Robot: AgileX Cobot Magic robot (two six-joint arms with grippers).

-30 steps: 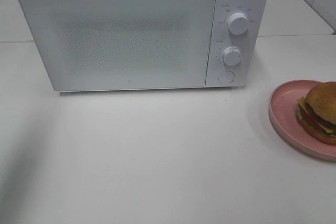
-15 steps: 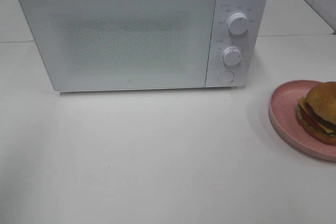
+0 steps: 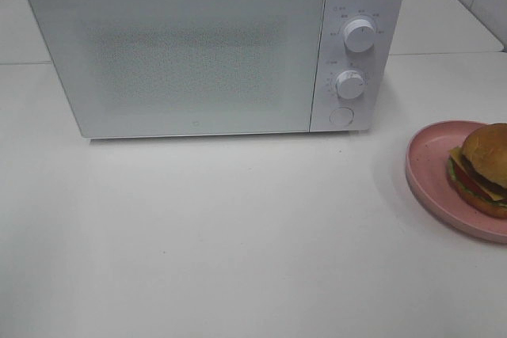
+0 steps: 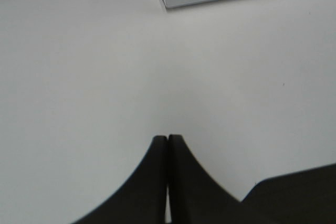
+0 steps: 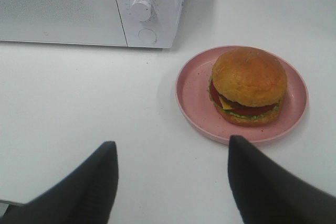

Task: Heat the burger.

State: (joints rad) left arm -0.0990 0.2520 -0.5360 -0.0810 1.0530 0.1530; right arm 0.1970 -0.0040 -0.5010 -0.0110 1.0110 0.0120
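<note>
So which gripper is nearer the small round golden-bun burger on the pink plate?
Right. The right gripper hangs open just short of the burger, facing it. The left gripper, shut, shows only bare table and the microwave's corner.

The microwave stands at the back of the table, its door shut and its two knobs one above the other on its right side, with a button below them. Right of the microwave and nearer the front lies the plate, well apart from it. The burger sits on the plate, seemingly toward the side away from the microwave, though the frame edge cuts it
</note>
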